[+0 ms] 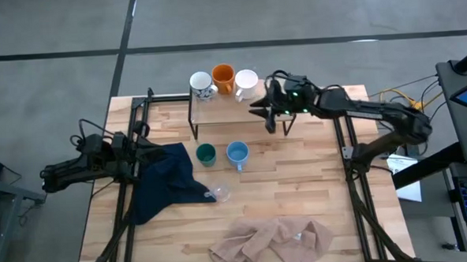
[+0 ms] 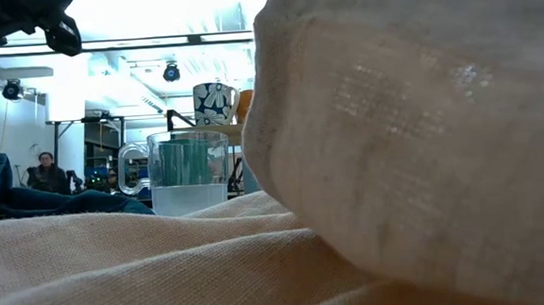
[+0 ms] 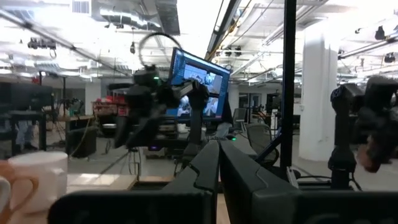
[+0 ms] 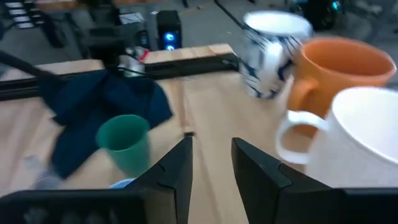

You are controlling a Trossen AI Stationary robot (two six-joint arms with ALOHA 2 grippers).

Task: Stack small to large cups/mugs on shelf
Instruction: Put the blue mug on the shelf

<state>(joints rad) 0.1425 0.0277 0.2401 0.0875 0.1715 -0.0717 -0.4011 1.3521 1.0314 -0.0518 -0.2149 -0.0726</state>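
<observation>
Three mugs stand on the shelf [image 1: 221, 108] at the table's far edge: a white one with a dark pattern [image 1: 202, 85], an orange one [image 1: 223, 78] and a plain white one [image 1: 246, 84]. On the tabletop in front of it stand a dark green mug [image 1: 206, 154] and a light blue mug [image 1: 237, 153]. A clear glass cup [image 1: 218, 193] stands beside the dark blue cloth. My right gripper [image 4: 211, 155] hovers open above the shelf's right end, near the white mug [image 4: 354, 137], with nothing between its fingers. My left gripper [image 3: 217, 163] is shut and raised at the table's left edge.
A dark blue cloth [image 1: 166, 181] lies on the left half of the table, and a crumpled beige cloth [image 1: 274, 240] lies at the near edge, filling the low view. Black rails [image 1: 354, 181] run along both sides. Bare wood shows on the table's right half.
</observation>
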